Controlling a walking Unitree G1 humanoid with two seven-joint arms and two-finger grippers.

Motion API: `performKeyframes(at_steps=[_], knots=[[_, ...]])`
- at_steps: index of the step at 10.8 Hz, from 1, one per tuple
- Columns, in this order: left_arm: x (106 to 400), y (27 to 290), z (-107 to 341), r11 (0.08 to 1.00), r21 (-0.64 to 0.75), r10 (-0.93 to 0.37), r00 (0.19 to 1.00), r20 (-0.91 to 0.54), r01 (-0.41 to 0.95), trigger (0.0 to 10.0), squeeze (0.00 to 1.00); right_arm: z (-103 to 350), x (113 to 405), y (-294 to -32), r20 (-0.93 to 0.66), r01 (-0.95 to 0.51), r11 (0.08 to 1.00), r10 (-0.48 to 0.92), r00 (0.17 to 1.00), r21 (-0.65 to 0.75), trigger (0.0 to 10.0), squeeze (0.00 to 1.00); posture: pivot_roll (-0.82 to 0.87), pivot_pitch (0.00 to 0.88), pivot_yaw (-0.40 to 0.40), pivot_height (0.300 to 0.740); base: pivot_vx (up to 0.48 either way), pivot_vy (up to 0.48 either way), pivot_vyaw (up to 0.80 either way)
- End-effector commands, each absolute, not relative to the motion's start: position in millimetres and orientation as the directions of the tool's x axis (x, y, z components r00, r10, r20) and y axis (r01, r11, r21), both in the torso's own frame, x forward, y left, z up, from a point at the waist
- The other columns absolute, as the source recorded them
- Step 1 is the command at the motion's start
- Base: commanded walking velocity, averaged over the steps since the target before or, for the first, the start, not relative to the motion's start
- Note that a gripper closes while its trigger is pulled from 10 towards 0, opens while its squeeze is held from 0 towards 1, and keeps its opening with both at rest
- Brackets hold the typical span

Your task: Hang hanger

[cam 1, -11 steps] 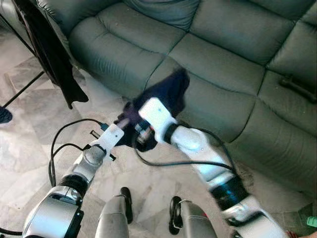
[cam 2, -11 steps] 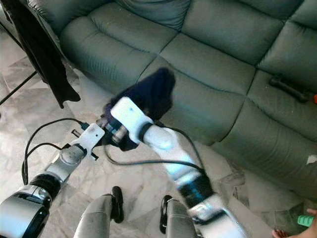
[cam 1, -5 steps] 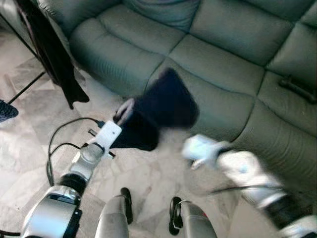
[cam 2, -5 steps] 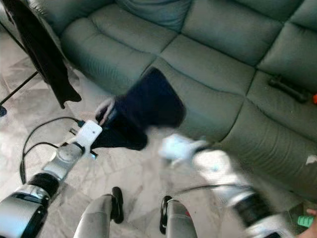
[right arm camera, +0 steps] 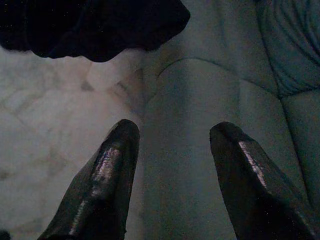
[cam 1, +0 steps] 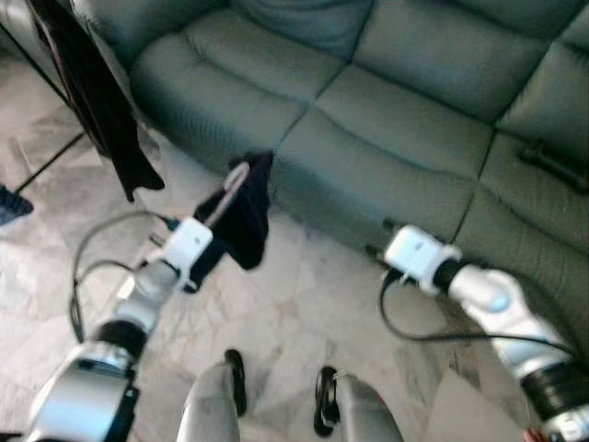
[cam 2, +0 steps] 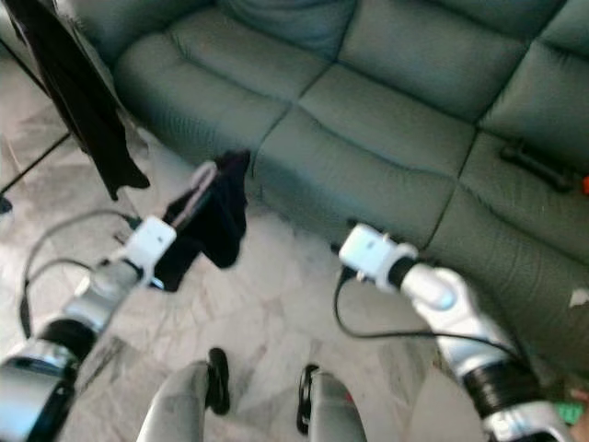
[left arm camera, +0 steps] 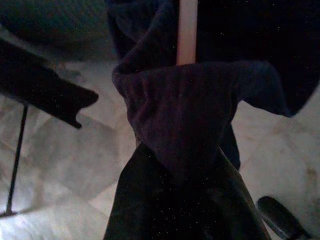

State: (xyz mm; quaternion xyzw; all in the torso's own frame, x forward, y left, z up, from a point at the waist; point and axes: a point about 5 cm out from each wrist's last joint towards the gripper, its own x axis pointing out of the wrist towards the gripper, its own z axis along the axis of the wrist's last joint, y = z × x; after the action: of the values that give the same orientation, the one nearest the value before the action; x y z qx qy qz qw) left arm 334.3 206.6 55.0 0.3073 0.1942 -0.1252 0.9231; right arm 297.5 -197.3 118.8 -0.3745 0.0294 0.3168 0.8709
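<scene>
Holding the pale hanger (cam 1: 228, 191) up over the marble floor (cam 1: 304, 313), my left gripper (cam 1: 204, 230) has it by the lower end, fingers buried under the dark garment (cam 1: 244, 216) draped on it. Its grip I judge clamped on the hanger. My right gripper (right arm camera: 172, 145) hangs apart in front of the green sofa (cam 1: 386, 101), its fingers (right arm camera: 107, 165) spread wide, nothing between them. I read no writing anywhere.

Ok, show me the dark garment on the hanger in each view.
Left eye: dark garment left of centre, before the green sofa.
Right eye: same spot.
Left wrist: close up, bunched round the pale hanger.
Right wrist: dark corner.
Shared landmark: the sofa.
</scene>
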Motion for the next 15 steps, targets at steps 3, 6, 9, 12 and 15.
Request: performKeyframes(at_steps=[3, 6, 9, 12, 15], knots=[[336.0, 202.5, 73.2, 0.747, 0.473, -0.302, 0.873, -0.383, 0.467, 0.0, 0.0, 138.8, 307.2, -219.5, -0.278, -0.567, 0.54, 0.524, 0.805, -0.622, 10.0, 1.0, -0.03, 0.239, -0.031, 0.74, 0.0, 0.0, 0.0], [323.6, 198.9, 76.3, 0.649, 0.395, -0.49, 0.754, -0.436, 0.65, 0.0, 0.0, 155.9, 311.2, -217.8, -0.21, -0.561, 0.543, 0.575, 0.791, -0.626, 10.0, 0.28, -0.03, 0.241, -0.034, 0.74, 0.0, 0.0, 0.0], [317.9, 199.1, 85.4, 0.506, 0.404, -0.582, 0.647, -0.492, 0.763, 0.0, 0.0, 173.3, 312.1, -214.2, -0.26, -0.605, 0.4, 0.643, 0.721, -0.689, 10.0, 1.0, -0.03, 0.24, -0.035, 0.74, 0.0, 0.0, 0.0], [305.1, 154.2, 94.8, 0.289, 0.408, -0.763, 0.466, -0.447, 0.866, 0.0, 0.0, 170.5, 308.7, -223.9, -0.461, -0.844, 0.259, 0.743, 0.485, -0.47, 10.0, 0.83, -0.03, 0.242, -0.036, 0.74, 0.0, 0.0, 0.0], [293.5, 138.8, 88.6, 0.192, 0.388, -0.802, 0.372, -0.467, 0.901, 0.0, 0.0, 172.3, 321.6, -213.7, -0.502, -0.874, 0.177, 0.76, 0.414, -0.453, 10.0, 1.0, -0.03, 0.235, -0.038, 0.74, 0.0, 0.0, 0.0]])
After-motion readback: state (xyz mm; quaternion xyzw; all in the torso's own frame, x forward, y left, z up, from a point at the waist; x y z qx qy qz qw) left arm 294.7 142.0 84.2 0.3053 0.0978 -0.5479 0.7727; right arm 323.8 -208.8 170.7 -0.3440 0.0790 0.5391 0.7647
